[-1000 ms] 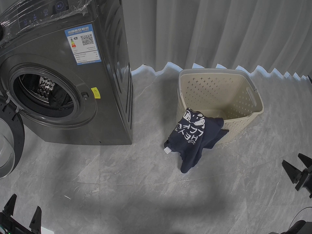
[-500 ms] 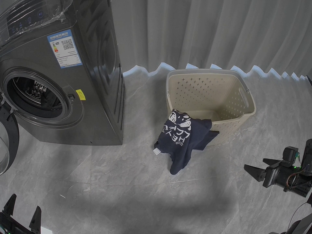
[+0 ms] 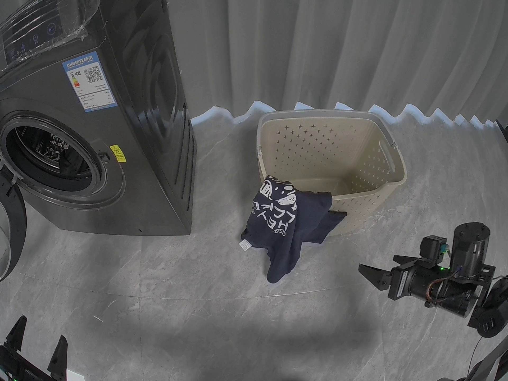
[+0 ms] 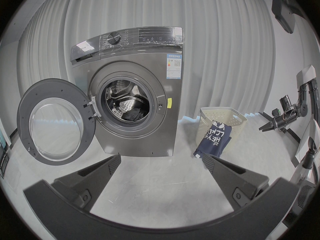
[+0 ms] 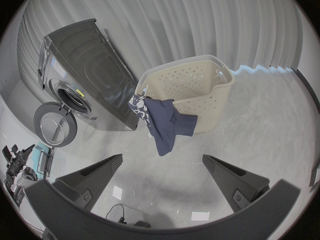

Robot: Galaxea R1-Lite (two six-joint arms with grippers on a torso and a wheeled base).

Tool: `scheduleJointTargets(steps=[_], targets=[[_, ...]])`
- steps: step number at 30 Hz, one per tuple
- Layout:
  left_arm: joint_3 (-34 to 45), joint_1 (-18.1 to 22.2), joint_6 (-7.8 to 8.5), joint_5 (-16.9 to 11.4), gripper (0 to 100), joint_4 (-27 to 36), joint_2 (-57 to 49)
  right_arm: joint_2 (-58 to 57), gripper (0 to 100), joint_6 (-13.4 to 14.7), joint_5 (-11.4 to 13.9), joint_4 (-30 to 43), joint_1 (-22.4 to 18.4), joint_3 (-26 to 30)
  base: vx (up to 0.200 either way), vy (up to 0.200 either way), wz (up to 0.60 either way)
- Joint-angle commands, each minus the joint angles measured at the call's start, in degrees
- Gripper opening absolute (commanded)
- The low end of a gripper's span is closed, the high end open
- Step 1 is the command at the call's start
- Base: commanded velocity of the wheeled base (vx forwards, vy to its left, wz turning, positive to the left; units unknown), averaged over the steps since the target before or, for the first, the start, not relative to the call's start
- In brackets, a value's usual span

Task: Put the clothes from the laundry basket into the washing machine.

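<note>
A navy T-shirt [image 3: 286, 220] with white print hangs over the front rim of the cream laundry basket [image 3: 389, 157] and trails onto the floor. The grey washing machine [image 3: 100, 133] stands to the left, its round door [image 4: 55, 122] swung open. Dark clothing [image 4: 131, 113] lies in the drum. My right gripper [image 3: 378, 268] hovers open and holds nothing, high over the floor to the right of the shirt and pointing at it. In its own view the right gripper [image 5: 161, 156] faces the shirt [image 5: 163, 120]. My left gripper [image 3: 41, 332] is open at the near left, facing the washer [image 4: 160, 157].
A grey curtain [image 3: 344, 38] hangs behind the basket and washer. The grey tiled floor [image 3: 211, 302] lies bare between my grippers and the shirt. The open washer door [image 3: 8, 228] juts out at the far left. A cable [image 5: 116, 212] lies on the floor near me.
The head camera has turned, sliding the whole scene leftward. My right arm has swung in from the right edge toward the shirt. The left gripper has moved a little, staying level.
</note>
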Motion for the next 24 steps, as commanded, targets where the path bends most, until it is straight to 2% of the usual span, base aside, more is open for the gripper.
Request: scheduleJointTargets(steps=[1, 13, 24], targets=[[1.0, 0.0, -0.08, 0.1, 100, 0.0, -0.4, 7.4, 100, 0.3, -1.7, -3.0, 1.9, -1.4, 0.2, 0.0, 0.0], [1.0, 0.0, -0.08, 0.2, 100, 0.0, -0.4, 14.5, 100, 1.0, -1.8, -4.5, 2.5, -6.7, 0.2, 0.0, 0.0], [1.0, 0.0, -0.26, 0.2, 100, 0.1, -0.4, 24.3, 100, 0.9, -2.0, -9.5, 6.3, -10.4, 0.0, 0.0, 0.0]])
